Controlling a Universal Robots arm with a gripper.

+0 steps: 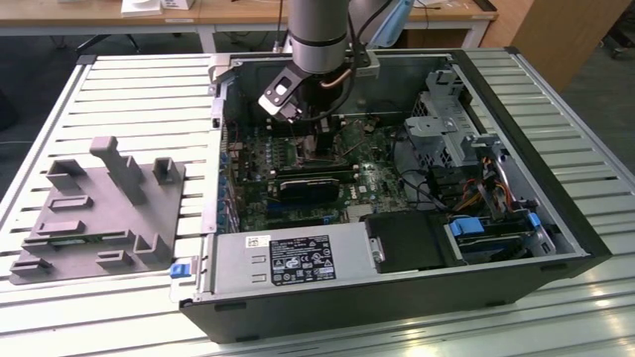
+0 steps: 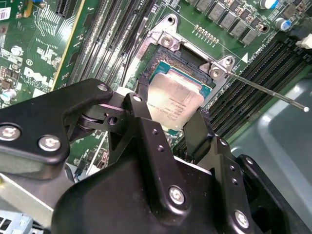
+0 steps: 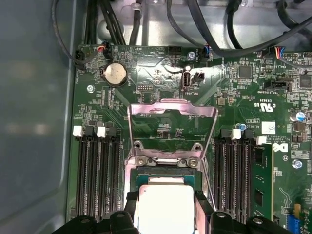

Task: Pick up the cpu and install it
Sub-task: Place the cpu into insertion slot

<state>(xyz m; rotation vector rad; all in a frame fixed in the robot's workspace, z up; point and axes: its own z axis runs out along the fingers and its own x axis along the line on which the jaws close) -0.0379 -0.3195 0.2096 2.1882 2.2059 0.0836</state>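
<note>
Grey block (image 1: 100,208) sat on table (image 1: 129,316) at exterior view's left, close beside open PC case (image 1: 397,305). Arm was down inside, claw (image 1: 320,145) low over mobo (image 1: 297,212).

Second wrist view: claw (image 2: 170,114) mostly open, fingers (image 2: 141,117) pinching cpu (image 2: 178,97) at socket (image 2: 168,39). Seated or not, can't tell.

First wrist view: cpu (image 3: 165,204) gripped on 2 opposite edges, load plate (image 3: 171,114) flipped up.
</note>
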